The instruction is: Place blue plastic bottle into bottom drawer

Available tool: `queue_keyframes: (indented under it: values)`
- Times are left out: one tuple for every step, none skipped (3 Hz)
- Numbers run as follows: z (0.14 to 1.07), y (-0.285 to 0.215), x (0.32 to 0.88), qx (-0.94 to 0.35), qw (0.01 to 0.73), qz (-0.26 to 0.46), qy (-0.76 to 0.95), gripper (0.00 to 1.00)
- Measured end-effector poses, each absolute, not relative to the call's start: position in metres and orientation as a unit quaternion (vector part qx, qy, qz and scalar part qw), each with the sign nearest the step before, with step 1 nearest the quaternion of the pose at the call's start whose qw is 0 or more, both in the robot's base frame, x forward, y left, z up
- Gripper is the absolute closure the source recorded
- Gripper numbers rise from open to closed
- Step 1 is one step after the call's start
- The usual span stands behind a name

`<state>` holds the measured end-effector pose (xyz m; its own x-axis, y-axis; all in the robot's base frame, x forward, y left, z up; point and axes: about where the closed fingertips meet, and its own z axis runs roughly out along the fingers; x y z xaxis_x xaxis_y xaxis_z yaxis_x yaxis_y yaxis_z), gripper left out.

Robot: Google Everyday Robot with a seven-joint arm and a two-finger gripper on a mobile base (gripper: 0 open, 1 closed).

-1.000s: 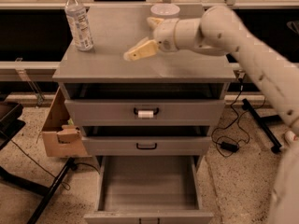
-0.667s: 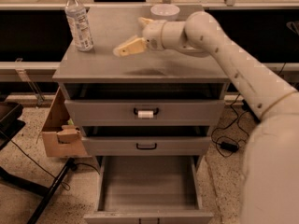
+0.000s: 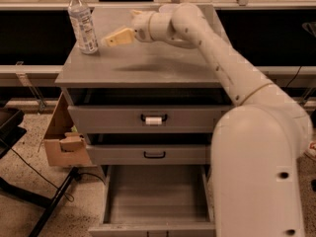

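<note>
The blue plastic bottle (image 3: 82,24) stands upright at the back left corner of the grey cabinet's top (image 3: 148,63). It is clear, with a white cap and a pale label. My gripper (image 3: 107,39) hovers just above the cabinet top, right beside the bottle on its right, and points at it. It holds nothing. The arm reaches in from the lower right across the cabinet. The bottom drawer (image 3: 155,201) is pulled out and is plain grey inside.
The top drawer with the white-tagged handle (image 3: 153,120) and the middle drawer (image 3: 154,155) each stand slightly out. A cardboard box (image 3: 61,139) sits against the cabinet's left side. A white bowl's rim (image 3: 165,7) shows behind my arm.
My gripper has moved left across the cabinet top and now sits close beside the bottle. The bottle and the drawers have not moved.
</note>
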<state>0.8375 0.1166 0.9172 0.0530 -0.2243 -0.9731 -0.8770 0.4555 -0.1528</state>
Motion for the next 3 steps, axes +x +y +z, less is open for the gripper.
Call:
queue_keyframes:
  values:
    - [0.918,0.150,0.845,-0.439,0.573,0.301,0.623,0.00]
    - [0.909,0.181,0.850,-0.432,0.580,0.320,0.612,0.00]
    - [0.901,0.217,0.862,-0.423,0.599,0.341,0.588,0.00]
